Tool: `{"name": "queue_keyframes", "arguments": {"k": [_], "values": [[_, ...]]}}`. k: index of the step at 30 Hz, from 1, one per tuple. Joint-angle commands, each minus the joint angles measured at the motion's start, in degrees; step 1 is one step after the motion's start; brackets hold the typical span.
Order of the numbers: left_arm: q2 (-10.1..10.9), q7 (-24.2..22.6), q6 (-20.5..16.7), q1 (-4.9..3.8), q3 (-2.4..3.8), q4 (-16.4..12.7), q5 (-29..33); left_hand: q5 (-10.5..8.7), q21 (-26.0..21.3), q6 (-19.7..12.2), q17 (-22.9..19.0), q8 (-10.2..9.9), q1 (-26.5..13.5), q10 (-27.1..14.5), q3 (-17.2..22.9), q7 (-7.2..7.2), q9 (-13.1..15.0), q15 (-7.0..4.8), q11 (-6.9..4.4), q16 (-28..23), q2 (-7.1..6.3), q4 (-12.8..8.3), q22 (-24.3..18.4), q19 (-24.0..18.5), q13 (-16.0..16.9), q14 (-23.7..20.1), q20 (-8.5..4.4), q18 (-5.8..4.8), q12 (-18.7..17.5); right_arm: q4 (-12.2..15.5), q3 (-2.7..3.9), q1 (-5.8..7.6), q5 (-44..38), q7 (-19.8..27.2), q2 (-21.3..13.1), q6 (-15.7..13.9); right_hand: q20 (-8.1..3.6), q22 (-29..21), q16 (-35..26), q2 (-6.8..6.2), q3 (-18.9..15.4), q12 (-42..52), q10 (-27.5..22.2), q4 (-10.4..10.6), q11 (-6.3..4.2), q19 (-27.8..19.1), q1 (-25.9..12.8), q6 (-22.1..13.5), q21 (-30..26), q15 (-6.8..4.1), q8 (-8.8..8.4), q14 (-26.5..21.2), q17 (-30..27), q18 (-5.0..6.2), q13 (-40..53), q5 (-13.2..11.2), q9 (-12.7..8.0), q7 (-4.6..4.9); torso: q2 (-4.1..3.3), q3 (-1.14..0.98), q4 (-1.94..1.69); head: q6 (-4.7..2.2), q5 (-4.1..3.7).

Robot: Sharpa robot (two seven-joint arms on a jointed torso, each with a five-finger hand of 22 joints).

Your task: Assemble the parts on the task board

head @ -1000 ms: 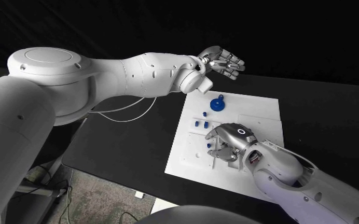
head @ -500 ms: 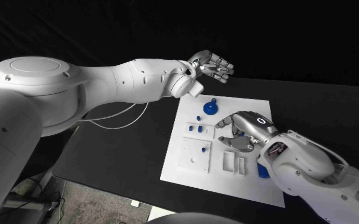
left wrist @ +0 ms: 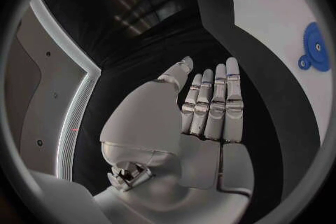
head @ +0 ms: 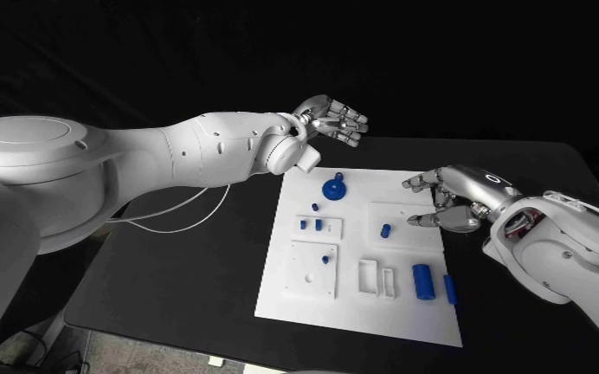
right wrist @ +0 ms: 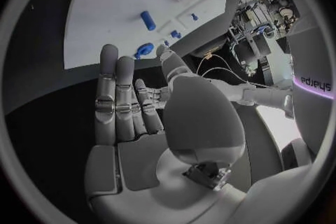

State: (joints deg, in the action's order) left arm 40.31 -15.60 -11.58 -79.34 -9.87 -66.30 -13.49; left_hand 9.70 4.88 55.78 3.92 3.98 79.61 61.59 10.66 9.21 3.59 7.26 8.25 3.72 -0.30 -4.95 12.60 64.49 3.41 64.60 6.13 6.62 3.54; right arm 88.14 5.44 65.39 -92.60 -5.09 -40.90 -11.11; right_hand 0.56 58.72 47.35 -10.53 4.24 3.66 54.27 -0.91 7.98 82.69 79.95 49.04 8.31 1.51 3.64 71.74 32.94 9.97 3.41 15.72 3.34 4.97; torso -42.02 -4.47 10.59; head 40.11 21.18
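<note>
On the black table from the head view, the white board lies mid-table with blue parts on it, dark backdrop behind. My left hand hangs above the board's far edge, fingers apart, empty. My right hand hovers at the board's right edge, fingers spread, empty. Left wrist: fingers straight, side by side; blue gear on board. Right wrist: open palm, board beyond, cluttered room at the rim.

A black table has a white cable hanging over its left part.
</note>
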Motion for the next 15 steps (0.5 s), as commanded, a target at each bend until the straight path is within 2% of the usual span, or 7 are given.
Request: {"name": "queue_keyframes", "arguments": {"k": [1, 4, 9, 15], "values": [[0.0, -0.7, 1.0, -0.03, 0.04, -0.1, 0.4, 0.37, 0.2, 0.3, 0.0, -0.1, -0.4, 0.5, 0.1, 0.0, 0.0, -0.03, -0.05, -0.2, 0.15, -0.2, 0.0, -0.2, -0.1, 0.4, -0.09, 0.37, -0.2, -0.5, -0.13, 0.15, 0.1, -0.8, 0.1, 5.8, 0.03, -0.7, 0.3, -0.35, -0.9, 0.3, 0.0, 2.7, -0.05, 0.6, 1.3, -0.8, -0.1, 0.26, -0.41, 0.1, -0.1, 0.57, 0.0, -1.0, -0.1, -0.29, -0.02, -0.03, -0.05, -0.35, -0.57], [-0.1, -0.7, 1.1, -0.03, 0.04, -0.1, 0.4, 0.39, 0.2, 0.4, 0.0, -0.1, -0.4, 0.5, 0.1, 0.0, 0.0, -0.03, -0.05, -0.2, 0.23, -0.1, 0.3, -0.3, -0.1, 0.4, -0.09, 0.37, -0.2, -1.2, -0.45, 0.1, -0.5, -0.9, 0.6, 6.4, -0.03, -1.0, 0.4, -0.13, -1.0, 0.3, 0.4, 2.7, -0.14, 0.7, 1.4, -3.4, -0.1, 0.19, -0.5, 0.1, -0.2, 0.56, 0.0, -1.3, -0.2, -0.63, -0.02, 0.08, -0.2, -0.69, -0.9], [-0.2, -0.7, 1.1, -0.02, 0.04, 0.0, 0.4, 0.39, 0.2, 0.4, 0.0, -0.1, -0.4, 0.5, 0.1, 0.0, 0.0, -0.03, -0.05, -0.2, 0.23, -0.1, 0.3, -0.3, -0.1, 0.4, -0.09, 0.37, -0.2, -2.5, -1.11, -0.31, -1.2, -0.8, 1.9, 6.7, -0.21, -1.8, 0.4, 0.94, -0.8, 0.3, 1.5, 0.8, -0.43, 0.8, 0.5, -2.9, 0.3, 0.01, -0.48, 0.2, -0.4, 0.41, 0.0, -1.7, -0.2, -0.19, -0.03, 0.12, -0.22, -0.73, -1.01], [-0.4, -0.7, 1.3, 0.0, 0.04, -0.1, 0.6, 0.38, 0.1, 0.4, 0.0, -0.1, -0.5, 0.5, 0.2, -0.02, 0.0, -0.03, -0.05, -0.2, 0.29, 0.0, 0.5, -0.3, -0.1, 0.4, -0.09, 0.37, -0.2, -3.8, -2.18, -1.04, -2.2, -0.2, 4.0, 6.8, -0.65, -1.7, 0.6, 3.82, 0.1, 0.4, 4.8, -4.9, -1.24, 0.8, -1.8, -1.5, 1.5, -0.5, -0.43, 0.6, -0.3, 0.24, -0.1, -2.4, -0.1, 0.44, -0.04, 0.24, -0.33, -0.37, -1.07]]}}
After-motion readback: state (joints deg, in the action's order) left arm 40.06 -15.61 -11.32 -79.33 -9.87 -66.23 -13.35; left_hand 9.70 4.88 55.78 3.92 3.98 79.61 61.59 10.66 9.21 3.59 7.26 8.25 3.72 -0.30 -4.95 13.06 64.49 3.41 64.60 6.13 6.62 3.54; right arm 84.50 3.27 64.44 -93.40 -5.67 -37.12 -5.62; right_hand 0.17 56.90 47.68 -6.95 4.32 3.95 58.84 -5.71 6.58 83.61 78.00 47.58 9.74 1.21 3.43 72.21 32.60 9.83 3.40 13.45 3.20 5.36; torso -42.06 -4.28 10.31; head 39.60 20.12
